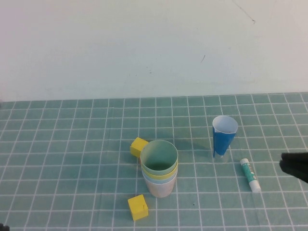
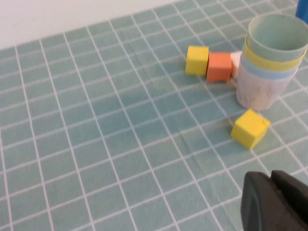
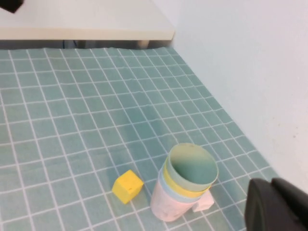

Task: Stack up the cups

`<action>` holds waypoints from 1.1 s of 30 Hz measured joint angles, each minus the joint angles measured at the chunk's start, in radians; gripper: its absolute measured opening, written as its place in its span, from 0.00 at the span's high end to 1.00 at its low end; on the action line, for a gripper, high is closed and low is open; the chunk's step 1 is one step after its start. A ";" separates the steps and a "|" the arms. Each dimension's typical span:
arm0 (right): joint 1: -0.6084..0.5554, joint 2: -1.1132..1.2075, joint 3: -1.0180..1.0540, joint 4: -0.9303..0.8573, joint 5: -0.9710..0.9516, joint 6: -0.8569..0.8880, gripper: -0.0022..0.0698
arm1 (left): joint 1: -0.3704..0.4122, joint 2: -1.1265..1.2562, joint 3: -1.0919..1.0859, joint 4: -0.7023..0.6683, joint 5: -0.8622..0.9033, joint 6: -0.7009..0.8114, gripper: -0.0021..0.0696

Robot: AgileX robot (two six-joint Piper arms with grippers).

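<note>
Pastel cups (image 1: 159,167) sit nested near bench centre; we judge stacking complete. Right end effector (image 1: 294,166) at right edge, left end effector (image 2: 274,202) near front-left corner: both shut on nothing. Next: retract.

Both the left gripper (image 2: 276,202) and right gripper (image 1: 294,166) are cut off by frame edges

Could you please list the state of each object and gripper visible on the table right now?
Cups: all four nested in one upright stack, green innermost, pink outermost.
Dark blue cone cup: upright, alone, apart from the stack.
Glue stick: lying flat, capped.
Near yellow cube: resting loose.
Far yellow cube: beside the stack.
Orange cube: between yellow cube and stack.
Left gripper: hovering, holding nothing.
Right gripper: at table's right edge, holding nothing.
</note>
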 joint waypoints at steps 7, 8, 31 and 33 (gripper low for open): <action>0.000 -0.141 0.101 0.002 0.033 0.015 0.97 | 0.000 0.000 0.000 0.000 0.047 0.000 0.97; 0.000 -0.146 0.110 0.002 0.029 0.015 0.97 | 0.000 0.000 0.000 0.000 0.050 0.000 0.97; 0.000 -0.149 0.157 -0.187 -0.037 0.065 0.97 | 0.000 0.000 0.000 -0.002 0.065 0.000 0.97; 0.000 -0.149 0.163 -0.191 -0.070 0.073 0.97 | 0.000 0.000 0.000 -0.002 0.065 0.000 0.97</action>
